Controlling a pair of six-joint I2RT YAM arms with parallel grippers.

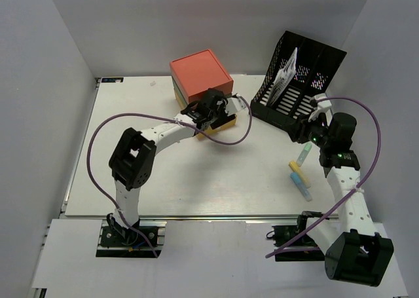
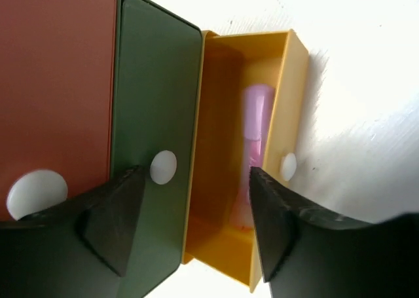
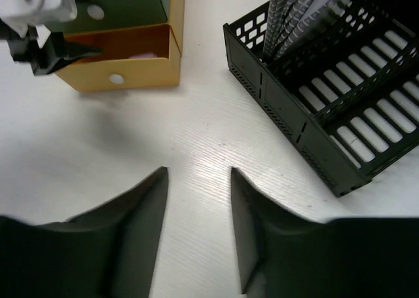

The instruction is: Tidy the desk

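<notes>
Hovering with the left claw (image 2: 196, 180) directly over the small drawer unit (image 1: 201, 75), above its pulled-out yellow drawer (image 2: 222, 101); jaws spread wide, gripping nothing. Inside that drawer, a pink marker (image 2: 256, 124) lying lengthwise. Next to the yellow drawer in the unit, a green drawer (image 2: 154, 82) and a red drawer (image 2: 55, 82), each with a white knob. Bearing the unit near its far edge, the flat white counter (image 1: 196, 180), shut in by grey-white walls. Right of the unit and apart from it, a black mesh file rack (image 1: 301, 82) with papers standing in one slot. Poised with the right claw (image 3: 198, 177) to the right of the unit, just in front of the rack, well above bare counter; jaws partly apart, empty. Nearer than the unit and well to its right, three marker pens (image 1: 298, 178) lying loose on the counter.
</notes>
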